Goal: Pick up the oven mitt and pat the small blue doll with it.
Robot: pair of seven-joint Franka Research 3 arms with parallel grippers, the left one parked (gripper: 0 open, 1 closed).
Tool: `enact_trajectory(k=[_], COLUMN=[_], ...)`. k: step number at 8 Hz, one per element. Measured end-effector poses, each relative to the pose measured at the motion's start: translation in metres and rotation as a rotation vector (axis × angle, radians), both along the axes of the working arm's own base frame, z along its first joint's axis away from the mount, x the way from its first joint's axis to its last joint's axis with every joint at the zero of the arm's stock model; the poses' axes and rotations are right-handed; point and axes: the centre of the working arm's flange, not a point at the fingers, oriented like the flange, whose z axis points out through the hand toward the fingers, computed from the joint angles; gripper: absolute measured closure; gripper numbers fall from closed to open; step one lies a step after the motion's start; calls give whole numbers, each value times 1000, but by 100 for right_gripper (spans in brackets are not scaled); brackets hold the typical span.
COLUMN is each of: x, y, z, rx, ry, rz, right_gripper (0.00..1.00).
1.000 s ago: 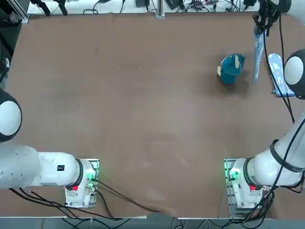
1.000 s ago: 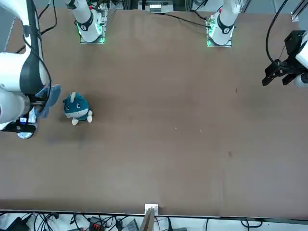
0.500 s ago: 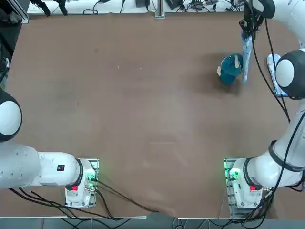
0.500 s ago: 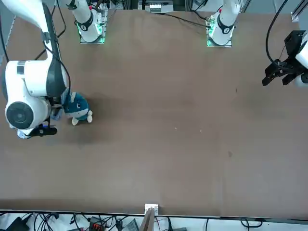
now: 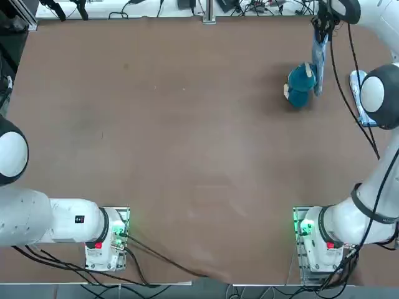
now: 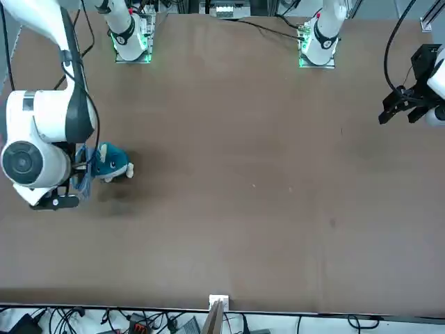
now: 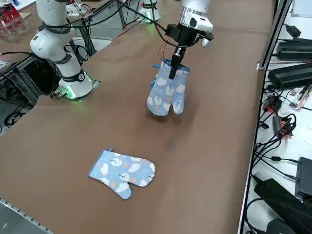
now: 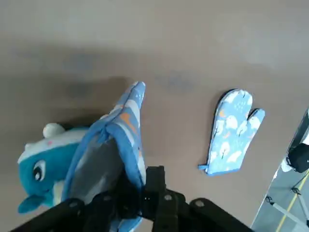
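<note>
My right gripper [image 7: 172, 72] hangs above the far right part of the table, shut on the cuff of the oven mitt [image 7: 166, 95]. The mitt is pale blue with whitish patches and dangles from the gripper with its thumb lobe low. In the top view the oven mitt [image 5: 319, 61] hangs edge-on against the right side of the small blue doll [image 5: 300, 83]. The wrist view shows the oven mitt [image 8: 120, 140] draped beside the doll [image 8: 43, 166], a teal plush with a white patch. From the right side the mitt hides the doll.
A second mitt [image 7: 122, 170] of the same pattern lies flat on the table near the right edge, also visible as the second mitt [image 8: 232, 129] in the wrist view. Cables and boxes crowd the floor past the table's far edge.
My right gripper has carried the hanging mitt leftward from beside the doll until it rests against the doll. The doll has tipped a little and the lying mitt has stayed put.
</note>
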Motion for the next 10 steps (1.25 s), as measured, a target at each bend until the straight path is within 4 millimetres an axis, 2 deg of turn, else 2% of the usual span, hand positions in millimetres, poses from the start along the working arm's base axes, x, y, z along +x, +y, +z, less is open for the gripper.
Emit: enact_trajectory(k=[1,4,7,10], x=[1,-2,-12,-17], y=[-18,-93,-147,-191], z=[3,9,-14,-37], rx=[-4,-109,-309,-455], ry=[-7,7,71,101], rz=[-23,-81,-59,66], right_gripper=[96,96,96,96])
